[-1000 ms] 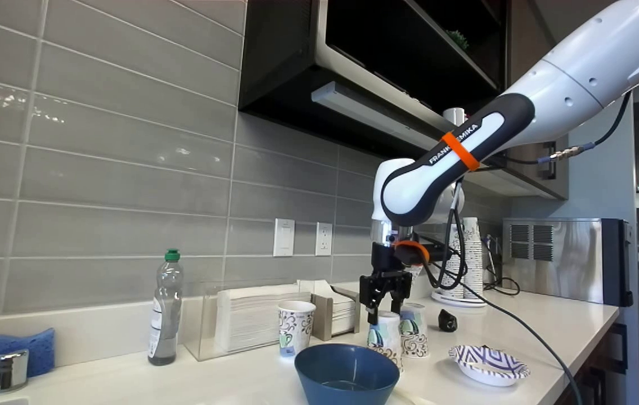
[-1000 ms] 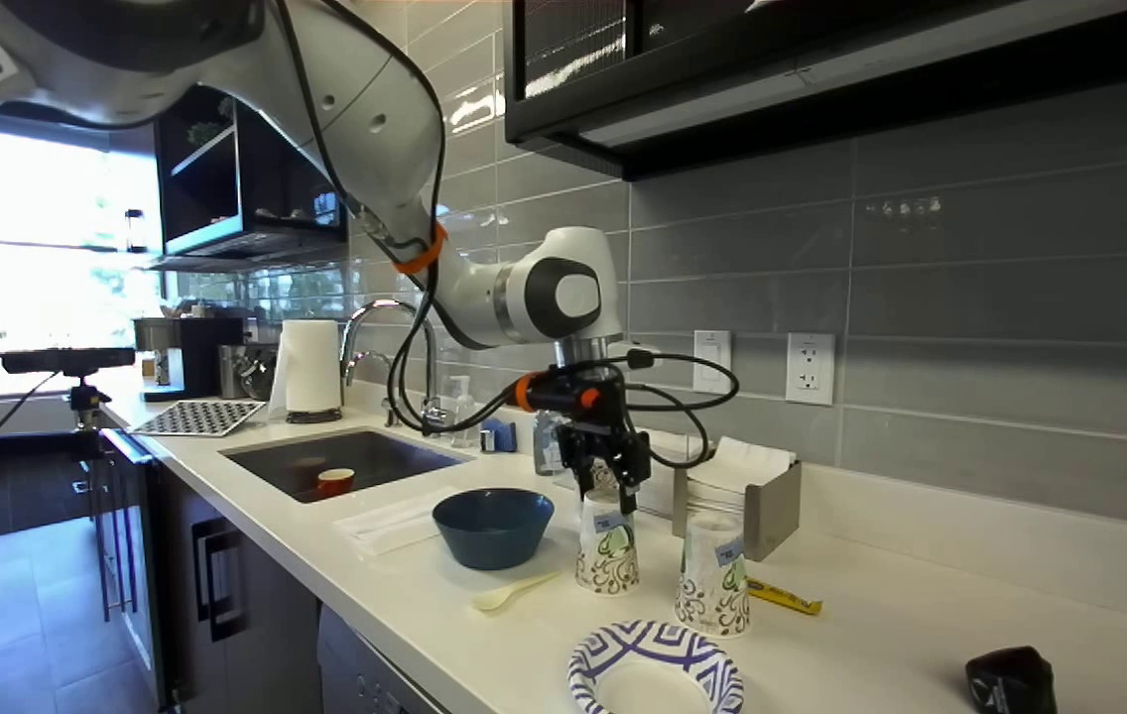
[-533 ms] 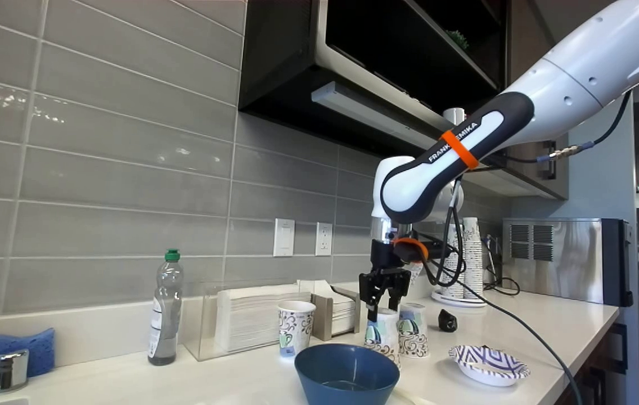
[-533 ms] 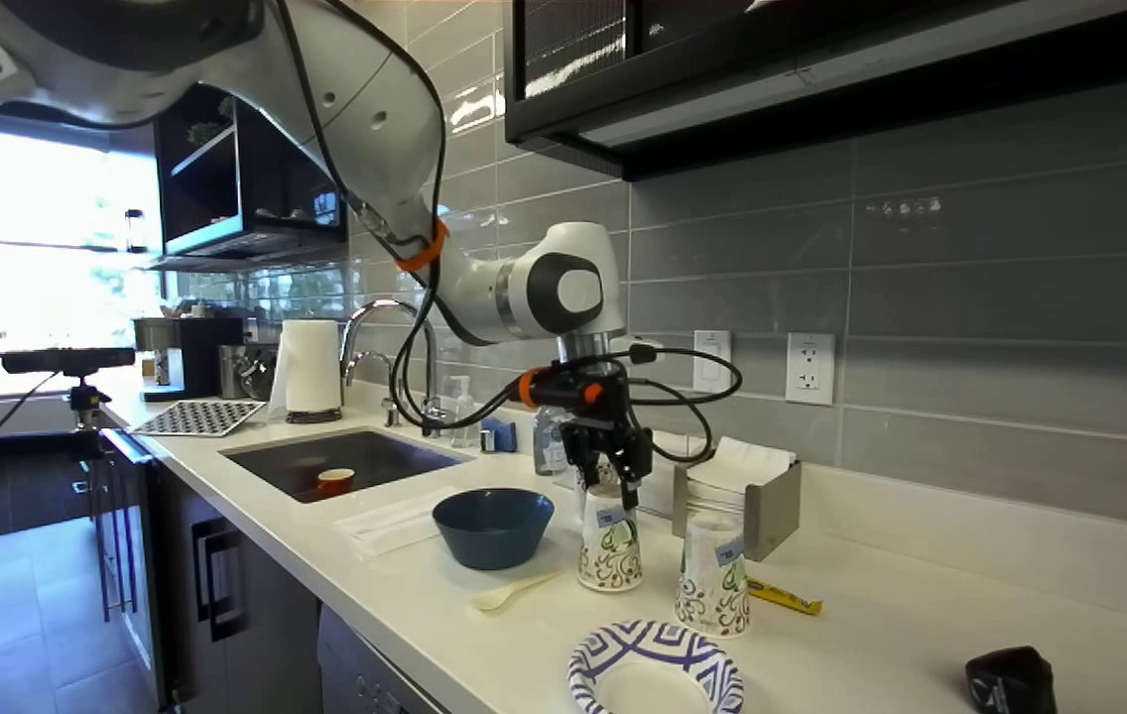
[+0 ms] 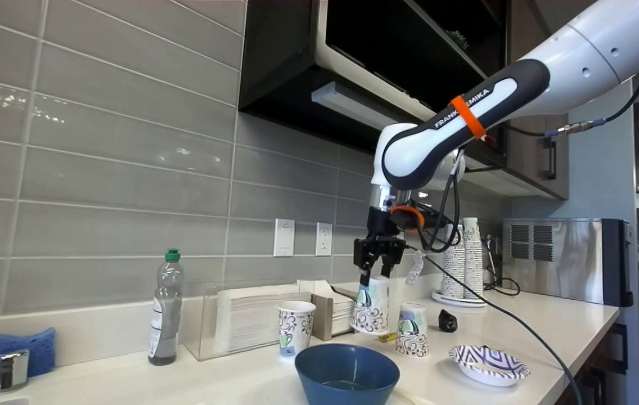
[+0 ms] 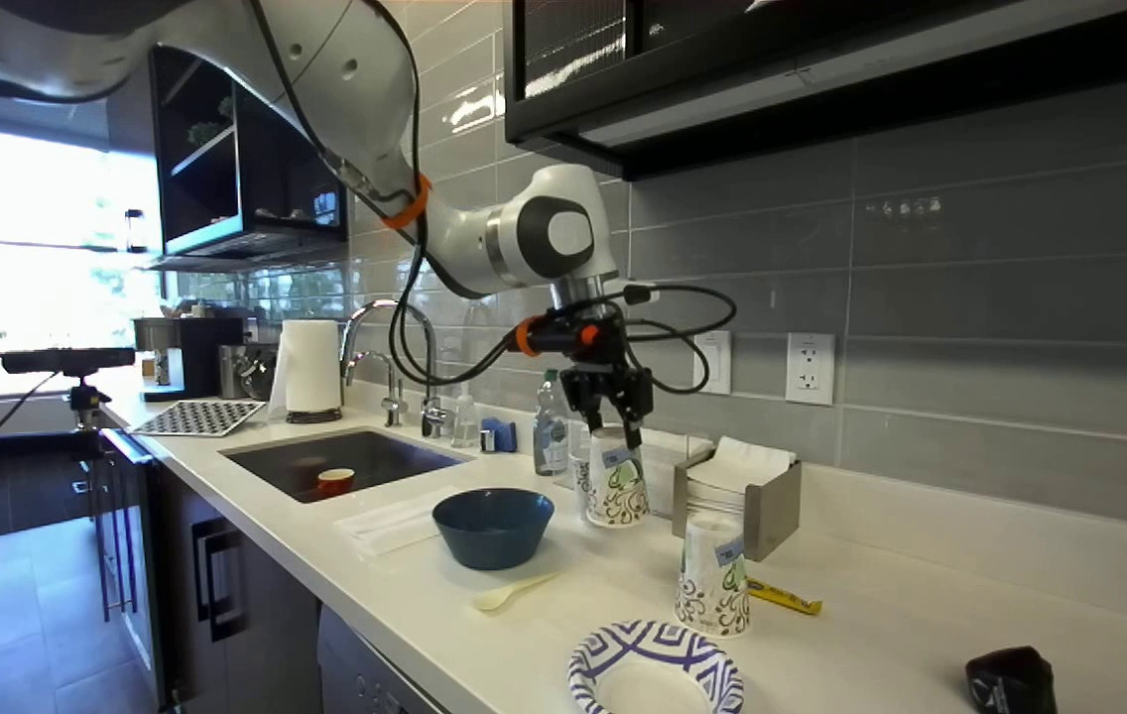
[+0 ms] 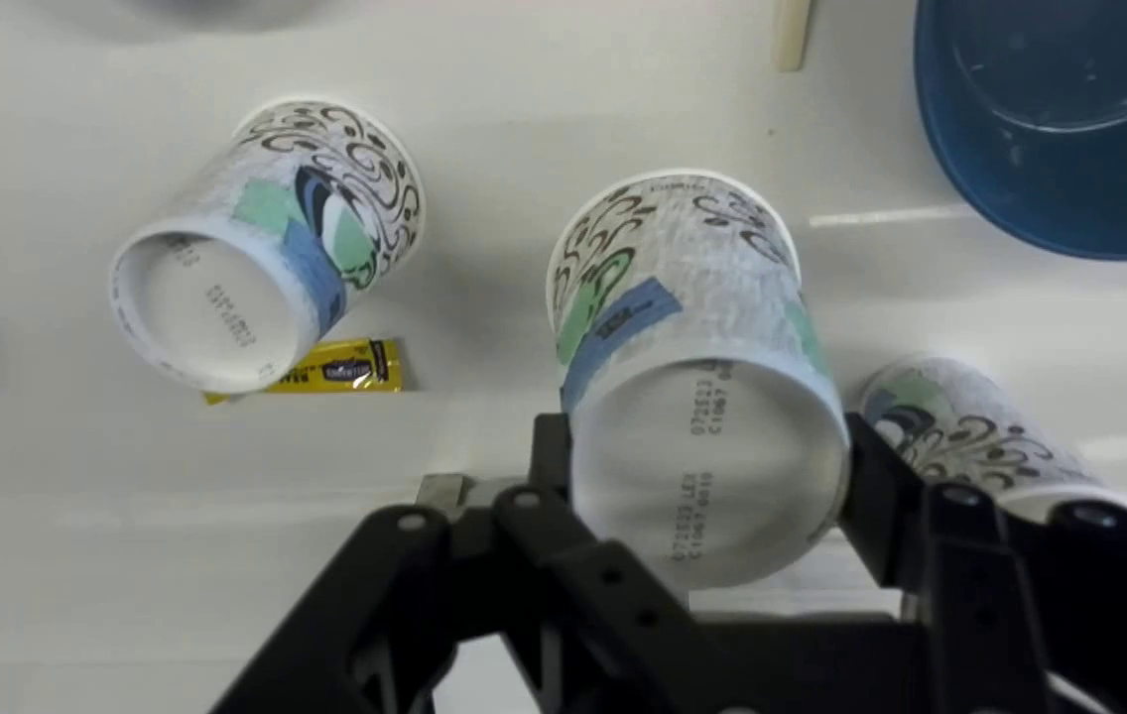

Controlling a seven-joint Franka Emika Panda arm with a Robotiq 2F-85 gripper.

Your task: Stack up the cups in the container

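Observation:
My gripper (image 5: 374,278) is shut on an upside-down white patterned cup (image 5: 372,310) and holds it above the counter. In the wrist view the fingers press both sides of this cup (image 7: 688,283) near its base. A second upside-down cup (image 6: 712,580) stands on the counter by the patterned dish; it is at left in the wrist view (image 7: 216,307). A third cup (image 5: 296,331) stands upright by the napkins; in an exterior view it is partly hidden behind the held cup. The blue bowl (image 6: 494,545) stands on the counter, with no cup seen in it.
A white dish with dark-blue pattern (image 6: 658,645) lies near the counter edge. A napkin holder (image 6: 772,511), dish soap bottle (image 5: 165,315), pale spoon (image 6: 514,591), yellow packet (image 6: 784,597) and black object (image 5: 447,320) are around. The sink (image 6: 271,476) is beyond the bowl.
My gripper has risen with the first upside-down cup in its fingers, lifting it off the counter and slightly toward the wall. The other cups and the bowl have not moved.

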